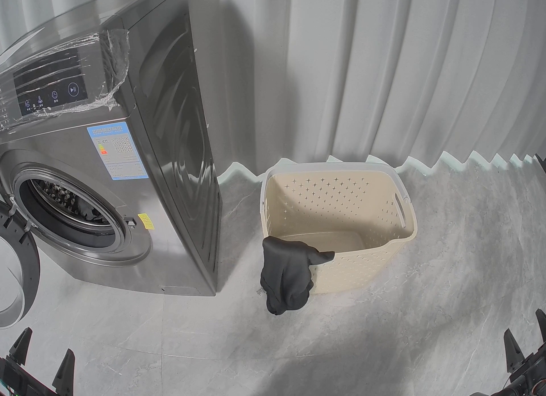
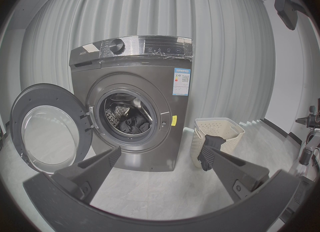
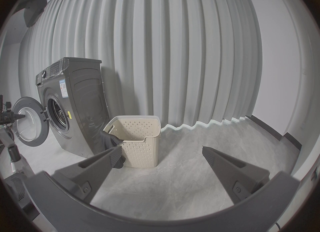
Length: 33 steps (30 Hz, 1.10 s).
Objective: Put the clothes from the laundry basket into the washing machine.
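A cream laundry basket [image 1: 398, 226] [image 2: 230, 127] [image 3: 146, 124] stands on the floor right of the grey washing machine [image 1: 165, 130] [image 2: 133, 76] [image 3: 83, 92]. One black garment [image 1: 287, 272] [image 2: 210, 142] [image 3: 110, 139] hangs over the basket's near-left rim, draping outside. The machine's round door [image 2: 50, 129] [image 3: 30, 121] [image 1: 14, 266] is swung open; dark clothes [image 2: 133, 124] lie in the drum [image 1: 68, 206]. My left gripper [image 1: 42, 357] [image 2: 160, 157] is open and empty, low at the left in front of the machine. My right gripper [image 1: 526, 337] [image 3: 160, 157] is open and empty, low at the right.
White pleated curtains [image 1: 369, 56] hang behind the machine and basket. The grey marble-patterned floor [image 1: 398, 329] stretches between the grippers and the basket. A dark baseboard [image 3: 273, 131] runs along the right wall.
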Motion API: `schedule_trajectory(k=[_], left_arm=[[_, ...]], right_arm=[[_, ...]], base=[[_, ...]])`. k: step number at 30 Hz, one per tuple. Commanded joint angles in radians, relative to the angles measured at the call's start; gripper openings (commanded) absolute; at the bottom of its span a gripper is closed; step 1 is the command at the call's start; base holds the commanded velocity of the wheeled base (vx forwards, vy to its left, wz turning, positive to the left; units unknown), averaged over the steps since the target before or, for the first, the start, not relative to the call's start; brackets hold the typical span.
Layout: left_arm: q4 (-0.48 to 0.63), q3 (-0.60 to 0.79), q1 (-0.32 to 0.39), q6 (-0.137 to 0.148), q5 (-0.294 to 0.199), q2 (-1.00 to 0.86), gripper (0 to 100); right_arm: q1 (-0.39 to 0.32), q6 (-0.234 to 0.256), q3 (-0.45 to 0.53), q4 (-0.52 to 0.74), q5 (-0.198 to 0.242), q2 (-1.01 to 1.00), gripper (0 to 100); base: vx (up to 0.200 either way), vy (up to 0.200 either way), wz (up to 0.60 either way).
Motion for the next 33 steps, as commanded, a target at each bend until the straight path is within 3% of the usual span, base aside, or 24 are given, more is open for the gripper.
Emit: schedule_trajectory(k=[1,19,22,23,26,27,28,31,33], left_arm=[[0.000,0.016,0.002,0.000,0.000,-0.016,100],[0.000,0.016,0.000,0.000,0.000,-0.016,100],[0.000,0.016,0.000,0.000,0.000,-0.016,100],[0.000,0.016,0.000,0.000,0.000,-0.016,100],[0.000,0.016,0.002,0.001,0.000,-0.016,100],[0.000,0.016,0.000,0.000,0.000,-0.016,100],[0.000,0.016,0.000,0.000,0.000,-0.016,100],[0.000,0.016,0.000,0.000,0.000,-0.016,100],[0.000,0.016,0.000,0.000,0.000,-0.016,100]], right_arm=[[-0.003,0.000,0.012,-0.004,0.000,-0.016,100],[-0.001,0.005,0.015,-0.021,-0.001,-0.016,100],[-0.001,0.002,-0.039,-0.079,0.002,-0.016,100],[0.002,0.002,-0.114,-0.078,0.013,-0.012,100],[0.014,0.002,-0.209,0.008,0.039,0.021,100],[0.019,0.002,-0.219,0.027,0.049,0.031,100],[0.042,0.002,-0.234,0.076,0.094,0.082,100],[0.082,0.000,-0.243,0.080,0.167,0.231,100],[0.094,-0.001,-0.251,0.062,0.184,0.289,100]], base=[[0.000,-0.200,0.00],[0.000,0.000,0.00],[0.200,0.000,0.00],[0.000,0.000,0.00],[0.000,0.000,0.00],[0.000,0.000,0.00],[0.000,0.000,0.00],[0.000,0.000,0.00],[0.000,0.000,0.00]])
